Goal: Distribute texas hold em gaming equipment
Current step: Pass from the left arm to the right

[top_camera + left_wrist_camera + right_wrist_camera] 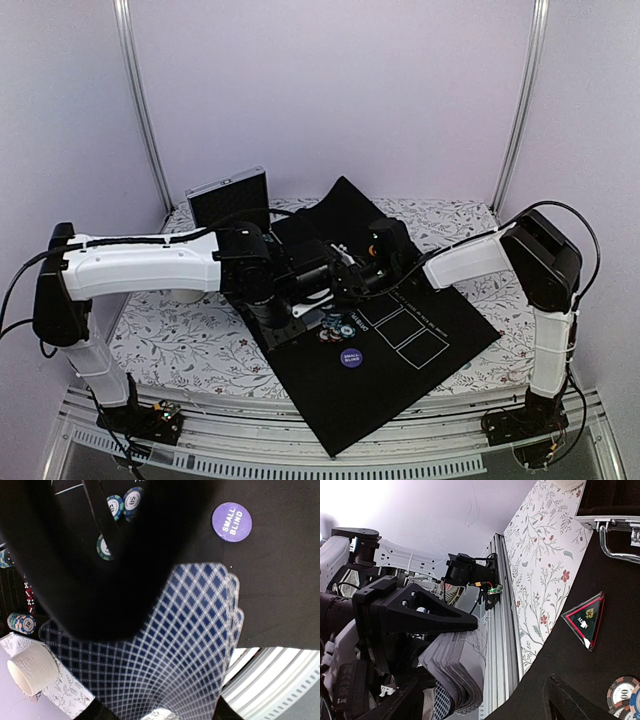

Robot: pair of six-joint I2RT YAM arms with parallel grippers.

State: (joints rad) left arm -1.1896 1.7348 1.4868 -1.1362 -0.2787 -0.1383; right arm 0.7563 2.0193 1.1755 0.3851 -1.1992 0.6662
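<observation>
My left gripper (325, 283) is shut on a fanned deck of blue-and-white checked playing cards (170, 650) and holds it above the black mat (400, 360). My right gripper (352, 275) meets it mid-table. In the right wrist view my right gripper (485, 652) is open, with the deck's edge (455, 675) between its fingers. Its dark, blurred bulk hides the top of the cards in the left wrist view. A purple SMALL BLIND button (231, 521) and teal-edged chips (115, 505) lie on the mat. A red-edged black triangle (585, 620) lies nearby.
The silver case (228, 197) stands open at the back left, and its handle shows in the right wrist view (615, 520). More chips (622, 695) lie near the triangle. A white cup (32, 670) stands on the floral tablecloth (190, 340). A chip stack (21, 622) sits beside it.
</observation>
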